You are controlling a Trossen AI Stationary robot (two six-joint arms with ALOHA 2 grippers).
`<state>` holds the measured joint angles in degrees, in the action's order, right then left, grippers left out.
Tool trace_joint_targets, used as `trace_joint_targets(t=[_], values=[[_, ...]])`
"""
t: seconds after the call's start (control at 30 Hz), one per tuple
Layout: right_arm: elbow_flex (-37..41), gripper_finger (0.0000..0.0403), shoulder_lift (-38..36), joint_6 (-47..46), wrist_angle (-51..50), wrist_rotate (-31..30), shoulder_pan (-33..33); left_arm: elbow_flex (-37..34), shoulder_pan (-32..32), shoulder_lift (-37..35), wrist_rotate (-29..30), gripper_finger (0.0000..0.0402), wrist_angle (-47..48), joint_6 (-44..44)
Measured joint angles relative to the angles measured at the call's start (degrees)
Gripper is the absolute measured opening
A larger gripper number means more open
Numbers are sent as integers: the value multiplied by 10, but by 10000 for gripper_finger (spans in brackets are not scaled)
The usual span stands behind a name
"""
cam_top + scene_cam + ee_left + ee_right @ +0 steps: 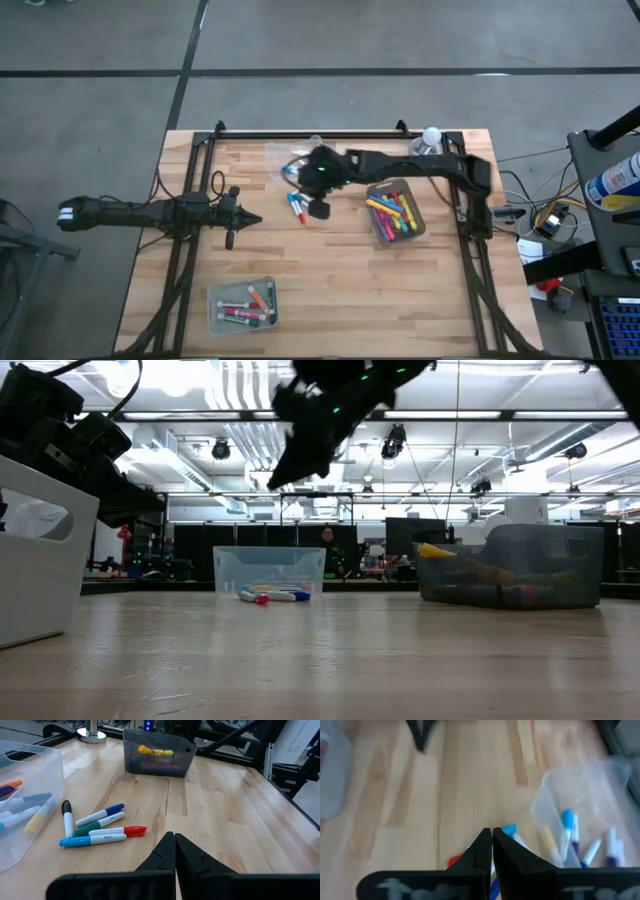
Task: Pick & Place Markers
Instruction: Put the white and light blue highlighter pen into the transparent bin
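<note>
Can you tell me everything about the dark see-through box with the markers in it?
The dark bin is a smoky, see-through plastic tub with slanted walls, standing upright on the wooden table under the right arm. Inside, markers lie piled in yellow, red, pink and orange, one yellow on top. No gripper touches it.

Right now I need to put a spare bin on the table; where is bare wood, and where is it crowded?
Free: the near right corner, right of the clear bin, below the grey bin. Also the middle strip between the left gripper and the clear bin. Crowded: the loose markers under the right gripper, and the far bin.
</note>
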<state>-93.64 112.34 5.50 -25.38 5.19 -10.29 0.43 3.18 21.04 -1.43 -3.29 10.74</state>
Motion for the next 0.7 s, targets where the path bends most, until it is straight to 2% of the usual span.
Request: trace_joint_targets(t=[0.23, 0.53, 0.7], values=[[220, 8, -152, 0, 214, -8, 31, 0, 0, 0, 0, 0, 1, 0], [442, 8, -302, 35, 431, -9, 71, 0, 0, 0, 0, 0, 3, 0], [536, 8, -386, 27, 491, -7, 77, 0, 0, 0, 0, 0, 4, 0]])
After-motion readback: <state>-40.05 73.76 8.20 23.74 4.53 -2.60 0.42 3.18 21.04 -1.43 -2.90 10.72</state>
